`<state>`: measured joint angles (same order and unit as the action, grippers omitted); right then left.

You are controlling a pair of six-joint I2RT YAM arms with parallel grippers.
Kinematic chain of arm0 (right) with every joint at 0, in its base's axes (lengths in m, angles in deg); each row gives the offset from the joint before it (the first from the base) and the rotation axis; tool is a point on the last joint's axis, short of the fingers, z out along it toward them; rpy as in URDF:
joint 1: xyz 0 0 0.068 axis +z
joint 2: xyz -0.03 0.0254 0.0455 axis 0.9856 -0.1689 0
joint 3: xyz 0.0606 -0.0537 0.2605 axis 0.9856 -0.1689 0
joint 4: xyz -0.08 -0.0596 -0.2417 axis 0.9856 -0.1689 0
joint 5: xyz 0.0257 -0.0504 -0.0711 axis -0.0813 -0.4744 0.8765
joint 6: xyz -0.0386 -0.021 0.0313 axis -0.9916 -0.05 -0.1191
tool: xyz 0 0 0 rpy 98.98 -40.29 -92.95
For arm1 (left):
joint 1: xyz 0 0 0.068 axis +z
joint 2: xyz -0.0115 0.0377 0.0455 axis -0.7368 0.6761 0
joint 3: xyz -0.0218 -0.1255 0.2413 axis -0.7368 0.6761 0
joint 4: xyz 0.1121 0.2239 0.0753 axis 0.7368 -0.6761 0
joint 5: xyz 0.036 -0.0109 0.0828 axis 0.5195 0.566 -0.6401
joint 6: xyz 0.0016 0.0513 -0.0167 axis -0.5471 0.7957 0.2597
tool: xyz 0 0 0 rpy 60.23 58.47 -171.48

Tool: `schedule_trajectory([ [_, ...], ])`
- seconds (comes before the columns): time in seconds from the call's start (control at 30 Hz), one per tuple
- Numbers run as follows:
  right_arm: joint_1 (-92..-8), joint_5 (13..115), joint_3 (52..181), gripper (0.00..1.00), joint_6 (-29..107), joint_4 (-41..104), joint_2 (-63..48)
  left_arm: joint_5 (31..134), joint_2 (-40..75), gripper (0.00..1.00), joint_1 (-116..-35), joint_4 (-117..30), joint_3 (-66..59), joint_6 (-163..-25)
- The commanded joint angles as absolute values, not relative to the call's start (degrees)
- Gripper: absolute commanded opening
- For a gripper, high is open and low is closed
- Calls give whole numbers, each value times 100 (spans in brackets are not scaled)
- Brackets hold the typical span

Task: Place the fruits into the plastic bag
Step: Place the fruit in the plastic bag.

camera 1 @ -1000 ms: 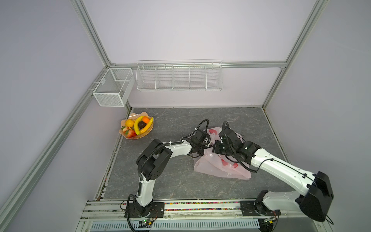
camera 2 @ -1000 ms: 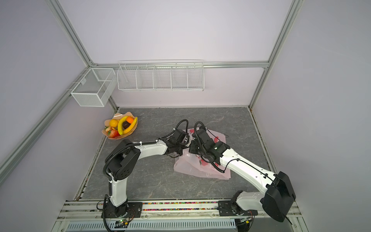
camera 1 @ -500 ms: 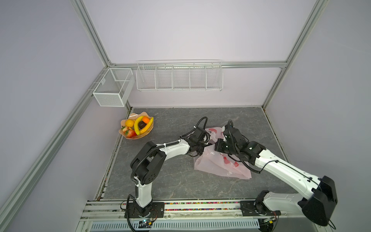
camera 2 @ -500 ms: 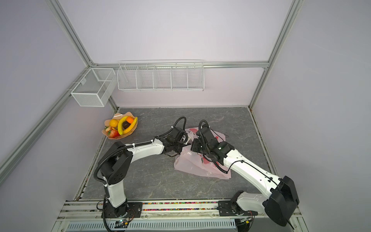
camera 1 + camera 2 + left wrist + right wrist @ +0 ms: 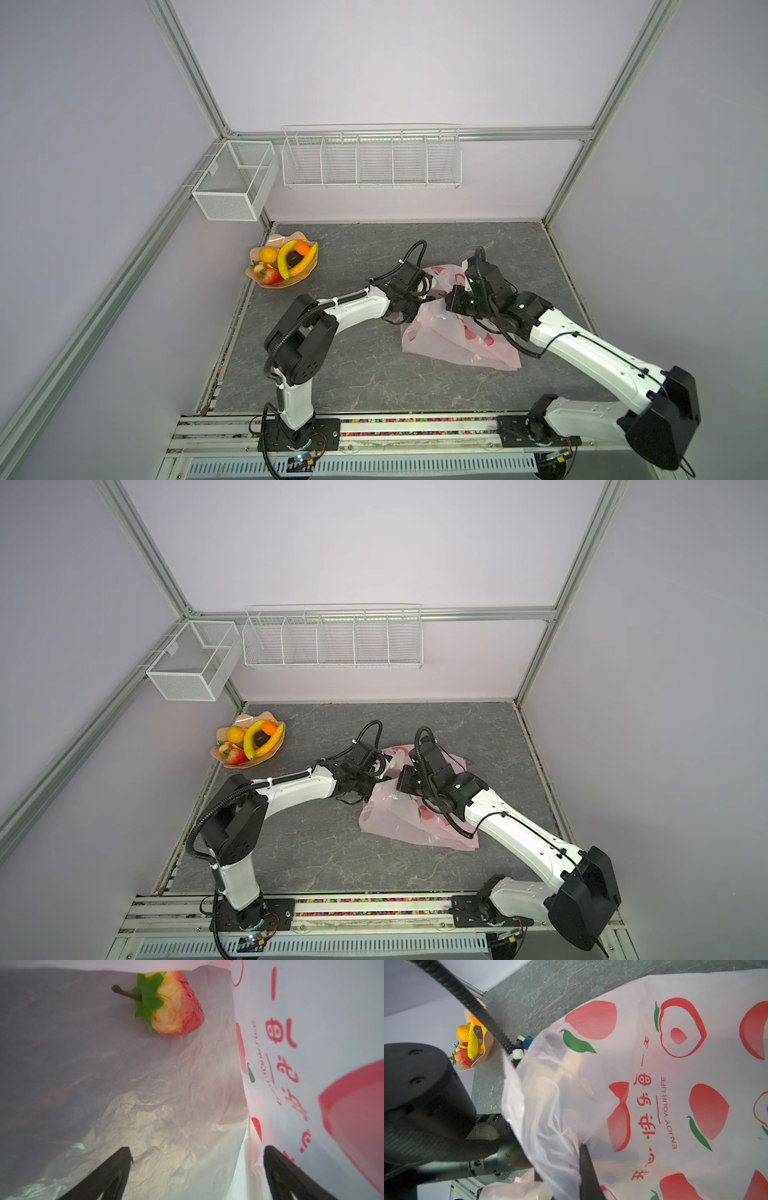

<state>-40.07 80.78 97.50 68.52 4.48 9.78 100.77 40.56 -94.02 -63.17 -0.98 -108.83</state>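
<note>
The pale pink plastic bag [image 5: 457, 345] [image 5: 409, 823] lies on the grey table. My right gripper [image 5: 448, 300] [image 5: 581, 1146] is shut on the bag's rim and holds the mouth up; only one finger shows. My left gripper [image 5: 196, 1147] [image 5: 430, 296] reaches into the mouth, open and empty. Ahead of it a red and yellow strawberry [image 5: 178, 1003] lies loose on the bag's lower film. The other fruits sit in the peach dish [image 5: 282, 285] at the back left: bananas [image 5: 291, 261], orange [image 5: 302, 248], pear [image 5: 269, 254], strawberries [image 5: 270, 275].
A white mesh basket [image 5: 232, 183] and a long wire rack [image 5: 372, 160] hang on the walls above the table. Metal frame posts stand at the corners. The arms' bases sit on a rail [image 5: 374, 428] along the front edge.
My left jaws have spread wide and the strawberry now lies free inside the bag. The left arm's elbow has swung left and lower. The right gripper keeps its hold on the bag.
</note>
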Motion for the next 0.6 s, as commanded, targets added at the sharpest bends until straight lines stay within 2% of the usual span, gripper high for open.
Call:
schedule_trajectory([
  [0.0,-4046,8104,9699,6,6919,279,991,10322,3839,99,-9406,-6177,-296,-10879],
  [0.2,-4065,8117,9718,6,6919,245,1020,10215,3646,99,-9380,-6428,-312,-10794],
  [0.57,-4079,8165,9727,6,6969,171,1038,8696,2963,99,-9342,-7740,-479,-10343],
])
